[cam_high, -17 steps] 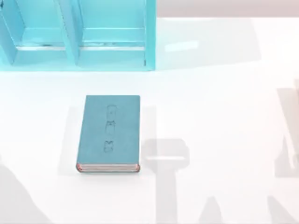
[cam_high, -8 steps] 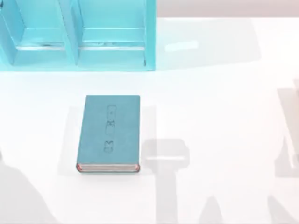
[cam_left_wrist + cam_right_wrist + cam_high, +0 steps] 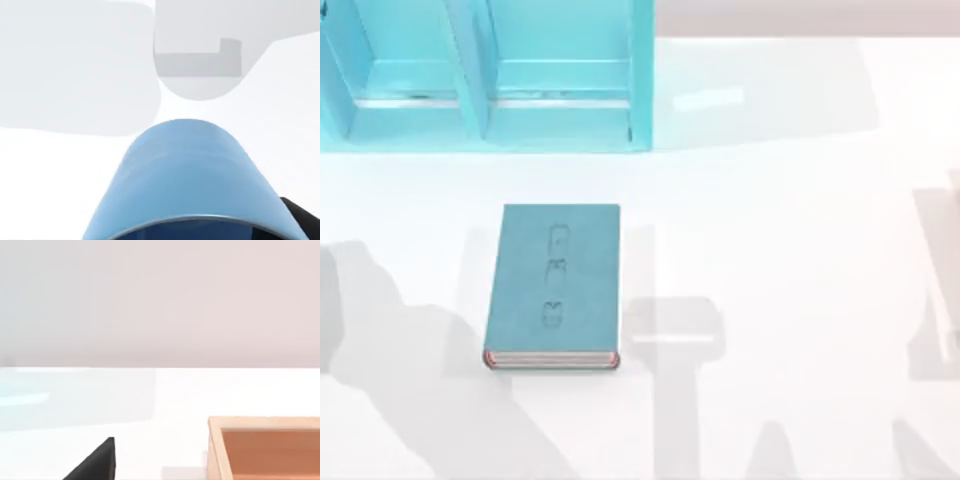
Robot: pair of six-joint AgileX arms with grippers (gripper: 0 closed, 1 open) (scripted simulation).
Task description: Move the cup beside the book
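The cup (image 3: 187, 175), a blue translucent tumbler, looms close in the left wrist view, rim toward the camera and base pointing away over the white table. My left gripper (image 3: 195, 234) is shut on it, and one dark fingertip (image 3: 301, 216) shows at the cup's side. The book (image 3: 555, 285), a teal hardcover with pinkish page edges, lies flat left of the table's centre in the top view. In the right wrist view, a black fingertip (image 3: 97, 462) of my right gripper pokes into the frame.
A large light-cyan shelf unit (image 3: 480, 75) stands at the back left, behind the book. A shallow wooden box (image 3: 215, 445) sits on the table in the right wrist view. Grey arm shadows fall across the table's front and left.
The left arm's shadow has swept from the front-left corner up and rightward, toward the book. The book and the shelf have not moved.
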